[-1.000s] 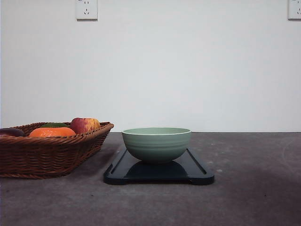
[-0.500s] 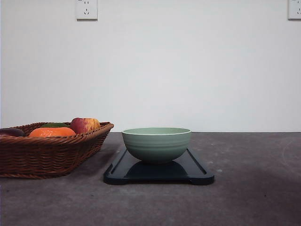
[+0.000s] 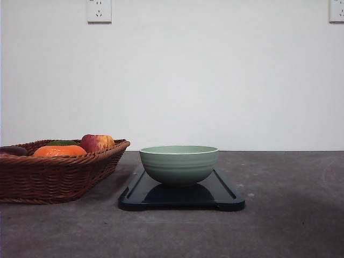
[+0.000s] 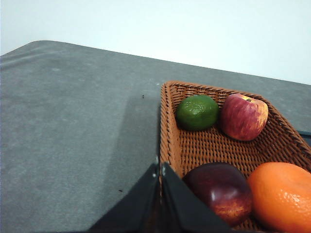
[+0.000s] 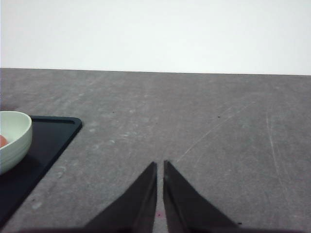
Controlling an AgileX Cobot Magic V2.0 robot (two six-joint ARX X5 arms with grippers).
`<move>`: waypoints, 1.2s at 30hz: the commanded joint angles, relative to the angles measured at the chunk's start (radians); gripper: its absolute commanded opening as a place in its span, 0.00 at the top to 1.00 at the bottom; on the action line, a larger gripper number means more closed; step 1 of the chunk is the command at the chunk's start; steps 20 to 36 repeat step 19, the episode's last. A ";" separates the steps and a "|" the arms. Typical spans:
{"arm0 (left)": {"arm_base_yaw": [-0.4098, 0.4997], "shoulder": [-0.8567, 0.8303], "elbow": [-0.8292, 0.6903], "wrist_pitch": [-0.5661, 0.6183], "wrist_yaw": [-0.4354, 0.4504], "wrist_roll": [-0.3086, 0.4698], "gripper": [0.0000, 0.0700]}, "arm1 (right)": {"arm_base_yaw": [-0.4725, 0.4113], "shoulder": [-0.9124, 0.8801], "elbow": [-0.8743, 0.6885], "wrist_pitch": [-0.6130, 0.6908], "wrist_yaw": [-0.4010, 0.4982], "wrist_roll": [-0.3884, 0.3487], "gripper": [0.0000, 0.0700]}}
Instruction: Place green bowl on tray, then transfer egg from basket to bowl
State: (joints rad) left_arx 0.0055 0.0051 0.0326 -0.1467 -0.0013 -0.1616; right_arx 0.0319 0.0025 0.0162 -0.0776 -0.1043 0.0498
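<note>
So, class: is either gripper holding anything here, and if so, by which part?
Nothing is held. The left gripper is shut and empty by the basket; the right gripper is shut and empty over the table.

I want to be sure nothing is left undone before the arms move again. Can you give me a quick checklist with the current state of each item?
1. Green bowl on tray: ok.
2. Egg in bowl: a pinkish bit shows inside, probably ok.
3. Left gripper empty, shut: ok.
4. Right gripper empty, shut: ok.
5. Basket upright beside the tray: ok.
6. Apple inside the basket: ok.
</note>
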 commanded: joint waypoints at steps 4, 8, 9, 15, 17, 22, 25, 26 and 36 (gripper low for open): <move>0.001 -0.002 -0.019 0.011 -0.002 -0.005 1.00 | 0.000 0.001 -0.005 0.011 0.001 0.010 0.98; 0.001 -0.002 -0.019 0.011 -0.002 -0.005 1.00 | 0.000 0.001 -0.005 0.011 0.001 0.010 0.98; 0.001 -0.002 -0.019 0.011 -0.002 -0.005 1.00 | 0.000 0.001 -0.005 0.011 0.001 0.010 0.98; 0.001 -0.002 -0.019 0.011 -0.002 -0.005 1.00 | 0.000 0.001 -0.005 0.011 0.001 0.010 0.98; 0.001 -0.002 -0.019 0.011 -0.002 -0.005 1.00 | 0.000 0.001 -0.005 0.011 0.001 0.010 0.98; 0.001 -0.002 -0.019 0.011 -0.002 -0.005 1.00 | 0.000 0.001 -0.005 0.011 0.001 0.010 0.98; 0.001 -0.002 -0.019 0.011 -0.002 -0.005 1.00 | 0.000 0.001 -0.005 0.011 0.001 0.010 0.98; 0.001 -0.002 -0.019 0.011 -0.002 -0.005 1.00 | 0.000 0.001 -0.005 0.011 0.001 0.010 0.98; 0.001 -0.002 -0.019 0.011 -0.002 -0.005 1.00 | 0.000 0.001 -0.005 0.011 0.001 0.010 0.98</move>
